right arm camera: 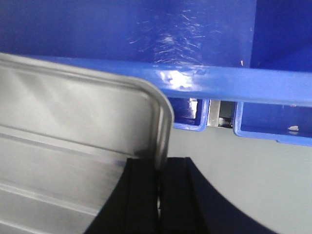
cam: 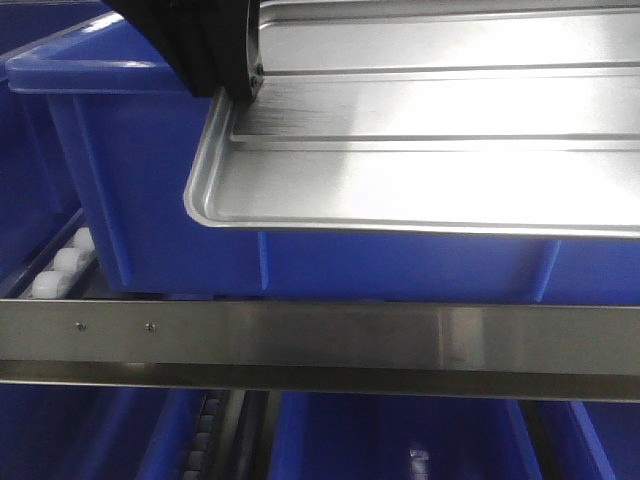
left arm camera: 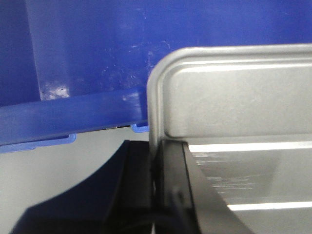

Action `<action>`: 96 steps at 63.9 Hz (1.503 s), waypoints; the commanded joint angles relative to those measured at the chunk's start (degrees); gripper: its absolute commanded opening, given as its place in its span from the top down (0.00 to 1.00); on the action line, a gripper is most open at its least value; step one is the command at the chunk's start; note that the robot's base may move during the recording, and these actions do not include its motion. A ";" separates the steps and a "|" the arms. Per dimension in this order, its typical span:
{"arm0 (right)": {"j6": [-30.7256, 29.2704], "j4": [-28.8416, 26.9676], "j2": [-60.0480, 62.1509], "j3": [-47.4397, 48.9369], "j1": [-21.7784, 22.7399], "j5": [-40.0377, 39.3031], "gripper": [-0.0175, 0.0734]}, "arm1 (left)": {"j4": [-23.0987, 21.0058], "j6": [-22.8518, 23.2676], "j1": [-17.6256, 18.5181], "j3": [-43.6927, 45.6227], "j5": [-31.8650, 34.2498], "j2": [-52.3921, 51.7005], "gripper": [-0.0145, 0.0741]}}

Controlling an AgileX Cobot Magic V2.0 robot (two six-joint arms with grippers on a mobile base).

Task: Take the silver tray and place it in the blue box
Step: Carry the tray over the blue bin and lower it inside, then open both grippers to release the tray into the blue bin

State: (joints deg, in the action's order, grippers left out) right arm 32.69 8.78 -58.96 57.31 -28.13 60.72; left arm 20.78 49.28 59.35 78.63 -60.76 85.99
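The silver tray (cam: 420, 180) hangs level in front of and partly over the blue box (cam: 130, 170), showing its long raised ridges. My left gripper (cam: 235, 90) is shut on the tray's left rim. In the left wrist view the black fingers (left arm camera: 170, 185) clamp that rim beside the tray's (left arm camera: 234, 102) rounded corner, with the blue box wall (left arm camera: 87, 48) just beyond. In the right wrist view my right gripper (right arm camera: 160, 175) is shut on the opposite rim of the tray (right arm camera: 73, 112), close below the blue box's rolled rim (right arm camera: 219, 80). The right gripper is out of the front view.
A steel rail (cam: 320, 335) runs across the front below the box. White rollers (cam: 60, 265) line the track at the left. More blue crates sit on the lower level (cam: 400, 440) and at the far left (cam: 30, 150).
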 commanded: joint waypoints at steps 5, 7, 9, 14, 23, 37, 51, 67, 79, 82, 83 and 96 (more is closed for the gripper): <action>-0.88 2.24 0.72 2.01 0.05 -3.31 0.74 | 2.36 -1.32 0.40 1.65 -0.15 -1.86 0.95; -0.88 2.24 0.72 2.01 0.05 -3.31 0.74 | 2.36 -1.32 0.40 1.65 -0.15 -1.86 0.95; -0.88 2.24 0.72 2.01 0.05 -3.31 0.74 | 2.36 -1.32 0.40 1.65 -0.15 -1.86 0.95; -0.88 2.24 0.72 2.01 0.05 -3.31 0.74 | 2.36 -1.32 0.40 1.65 -0.15 -1.86 0.95; -0.88 2.24 0.72 2.01 0.05 -3.31 0.74 | 2.36 -1.32 0.40 1.65 -0.15 -1.86 0.94; -1.00 2.24 0.72 2.01 0.05 -3.31 0.74 | 1.96 -1.32 0.40 1.65 -0.05 -1.86 0.94; -3.80 2.24 0.72 3.19 0.05 -2.64 0.74 | 1.99 -2.36 0.40 3.27 -0.97 -1.86 0.94; -5.94 2.24 0.35 11.87 0.05 -3.33 0.74 | 5.90 -4.55 0.40 13.45 -2.04 -1.86 0.94; -6.85 2.38 -4.59 19.83 0.05 -5.17 0.74 | 11.97 -4.55 -1.92 17.37 2.53 -1.75 0.95; -6.85 2.61 -6.54 22.07 0.05 -5.41 0.74 | 12.11 -4.55 -3.63 17.37 4.93 -1.65 0.95; -6.85 2.77 -7.95 22.99 0.05 -5.57 0.74 | 12.11 -4.55 -4.47 17.37 5.84 -1.35 0.95; -6.85 7.65 -18.81 29.63 0.11 -8.18 0.74 | 12.11 -4.55 -12.53 17.37 13.42 3.01 0.94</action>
State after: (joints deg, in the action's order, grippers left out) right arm 27.67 14.82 -75.32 83.48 -27.94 58.08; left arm 31.50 44.98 48.63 93.83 -56.27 89.16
